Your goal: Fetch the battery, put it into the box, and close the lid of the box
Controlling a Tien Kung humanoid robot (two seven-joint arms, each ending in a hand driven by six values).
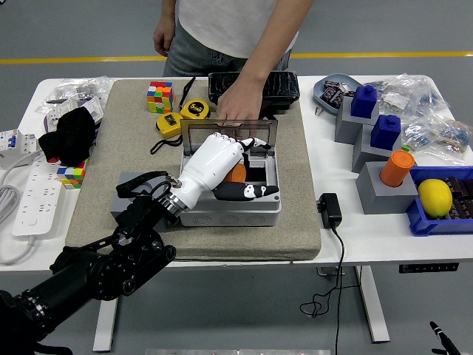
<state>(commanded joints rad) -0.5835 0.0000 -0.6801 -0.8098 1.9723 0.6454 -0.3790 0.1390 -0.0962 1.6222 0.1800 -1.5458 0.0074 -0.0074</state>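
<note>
Orange battery (236,174) mostly hidden behind left hand (222,168) in box (244,211)

A white table (347,237) carries a beige mat (137,214) in its middle. At the left lies a power strip (35,196) — at the right, a black adapter (329,210) and grey blocks (380,188).

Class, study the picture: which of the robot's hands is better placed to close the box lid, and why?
The left. The left hand is already over the open grey box, just below its raised lid, which a person's hand steadies. Only a fingertip of the right hand is in view.
</note>
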